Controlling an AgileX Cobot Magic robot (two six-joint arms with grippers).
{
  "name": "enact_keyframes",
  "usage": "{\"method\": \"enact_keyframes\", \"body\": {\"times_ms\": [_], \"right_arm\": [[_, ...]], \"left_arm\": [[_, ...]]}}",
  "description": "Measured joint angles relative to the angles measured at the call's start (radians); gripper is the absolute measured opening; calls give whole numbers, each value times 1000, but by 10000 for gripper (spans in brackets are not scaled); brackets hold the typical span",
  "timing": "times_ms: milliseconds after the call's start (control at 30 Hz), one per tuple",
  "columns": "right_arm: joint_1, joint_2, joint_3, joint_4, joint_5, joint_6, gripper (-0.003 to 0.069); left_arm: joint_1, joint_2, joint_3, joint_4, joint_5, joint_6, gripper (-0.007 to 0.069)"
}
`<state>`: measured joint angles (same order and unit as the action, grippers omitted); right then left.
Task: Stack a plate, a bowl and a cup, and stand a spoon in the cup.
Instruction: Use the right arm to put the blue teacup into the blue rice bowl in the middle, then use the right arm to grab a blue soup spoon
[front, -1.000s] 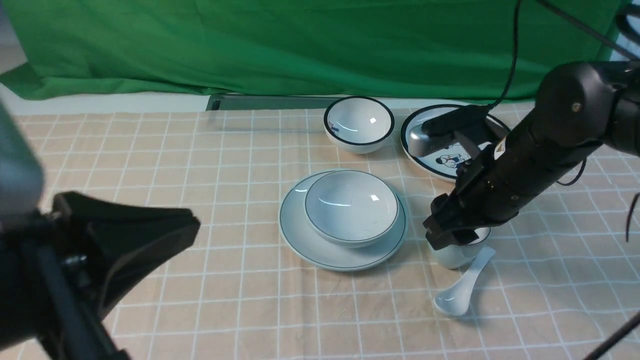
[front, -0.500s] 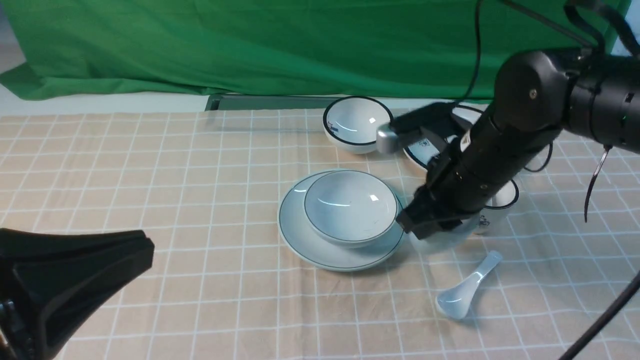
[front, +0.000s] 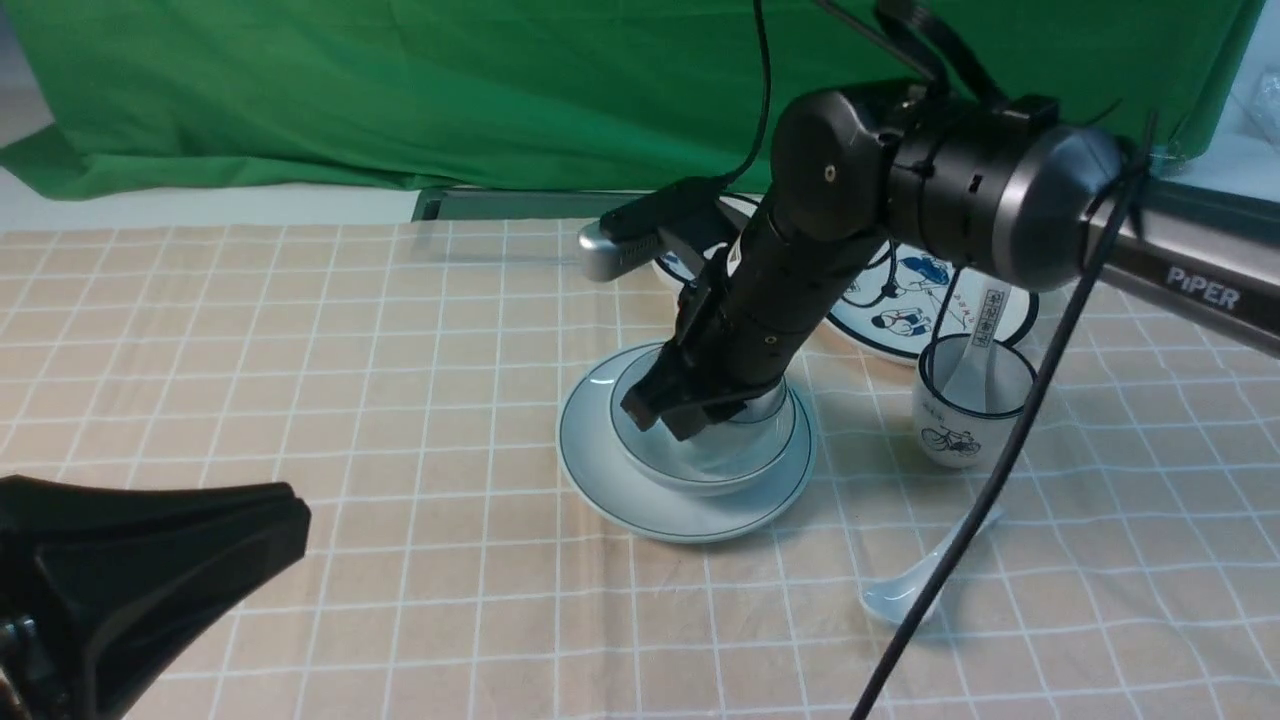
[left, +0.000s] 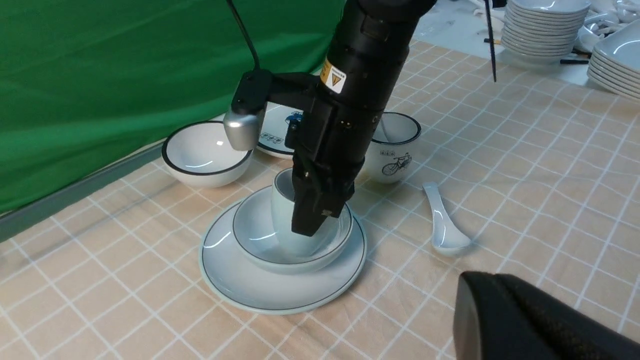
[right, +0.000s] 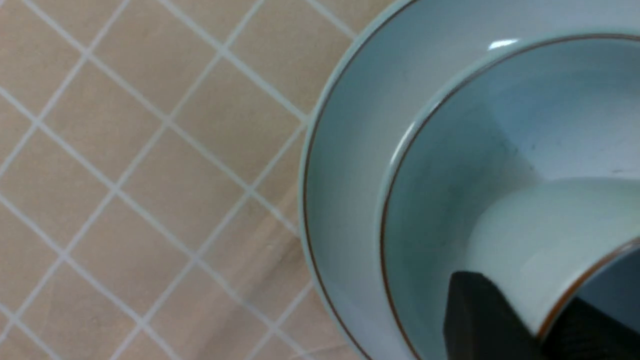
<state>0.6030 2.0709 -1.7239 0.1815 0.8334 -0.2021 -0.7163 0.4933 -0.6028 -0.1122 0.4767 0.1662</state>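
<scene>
While the right gripper (left: 315, 225) pinches the cup (left: 282, 210) inside the bowl (left: 287, 265) on the plate (left: 235, 285), cup placement is in hand; next, release gently, then fetch the spoon (left: 442, 225).

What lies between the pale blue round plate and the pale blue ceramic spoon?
Only bare checked tablecloth separates plate and spoon; the left wrist view shows it.
</scene>
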Motion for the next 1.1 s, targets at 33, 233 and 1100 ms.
{"method": "enact_keyframes", "body": {"times_ms": [33,233,1100], "right_arm": [[0,1,-3,0,0,0,99],[0,15,-16,-1,2,19,304],[-74,-526,483,-296,222,546,227]], "left_arm": [[0,0,0,0,0,0,1],[0,0,0,-3,0,-5,1],[0,0,0,-1,-10,-6,2]]}}
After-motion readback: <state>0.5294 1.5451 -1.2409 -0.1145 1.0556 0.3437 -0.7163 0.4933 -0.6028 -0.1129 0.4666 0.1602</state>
